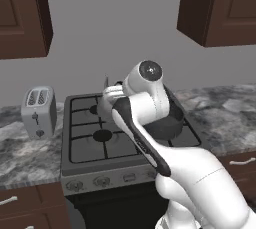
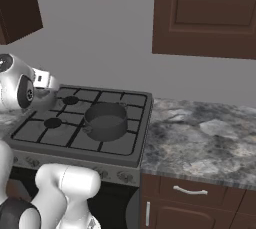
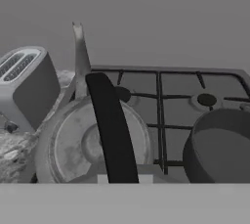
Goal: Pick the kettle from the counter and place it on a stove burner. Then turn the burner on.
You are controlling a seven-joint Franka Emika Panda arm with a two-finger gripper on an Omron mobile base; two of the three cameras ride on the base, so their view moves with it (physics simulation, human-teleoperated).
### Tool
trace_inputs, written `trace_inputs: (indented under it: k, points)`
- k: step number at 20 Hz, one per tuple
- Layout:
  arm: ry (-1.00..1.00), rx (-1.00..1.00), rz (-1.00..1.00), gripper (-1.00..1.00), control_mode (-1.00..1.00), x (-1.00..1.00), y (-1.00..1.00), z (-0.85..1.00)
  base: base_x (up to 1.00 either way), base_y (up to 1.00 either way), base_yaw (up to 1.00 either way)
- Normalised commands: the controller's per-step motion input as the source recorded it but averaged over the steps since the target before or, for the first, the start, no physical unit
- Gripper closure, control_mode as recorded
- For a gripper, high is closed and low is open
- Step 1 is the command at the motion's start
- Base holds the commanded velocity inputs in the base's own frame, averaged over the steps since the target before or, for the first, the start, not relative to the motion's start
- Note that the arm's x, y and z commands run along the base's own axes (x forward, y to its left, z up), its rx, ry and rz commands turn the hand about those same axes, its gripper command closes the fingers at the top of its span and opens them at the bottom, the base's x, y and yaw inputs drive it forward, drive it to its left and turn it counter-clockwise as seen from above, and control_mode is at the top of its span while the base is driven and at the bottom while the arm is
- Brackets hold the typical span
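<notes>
My gripper [image 3: 123,179] is shut on the black arched handle of the silvery kettle [image 3: 73,145], whose spout [image 3: 79,52] points up and away. In the left base view the kettle [image 1: 106,104] sits low over the stove's left side, near the back-left stove burner [image 1: 95,108]. My gripper [image 1: 116,93] and forearm hide much of it. In the right base view the kettle [image 2: 50,98] shows just below my gripper [image 2: 46,81]. I cannot tell whether it rests on the grate. The marbled counter [image 2: 200,138] flanks the stove.
A wide dark pot [image 1: 169,122] occupies the stove's right side, with a clear gap between it and the kettle. A silver toaster [image 1: 39,110] stands on the counter left of the stove. Control knobs [image 1: 102,180] line the stove front. Dark cabinets hang overhead.
</notes>
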Motion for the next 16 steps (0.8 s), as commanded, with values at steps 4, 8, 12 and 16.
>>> trace_inputs:
  k: [4, 8, 12, 16]
  points:
    - [0.11, -0.1, 0.0, 1.0, -1.0, 0.03, 0.53, -0.13, 0.0, 0.0, 0.0]
    - [0.17, 0.0, 0.0, 1.0, -1.0, 0.17, 0.0, -0.34, 0.0, 0.0, 0.0]
    - [0.2, 0.0, 0.0, 1.0, -1.0, 0.31, 0.04, -0.44, 0.0, 0.0, 0.0]
    - [0.06, -0.03, 0.0, 1.0, -1.0, 0.32, 0.09, -0.27, 0.0, 0.0, 0.0]
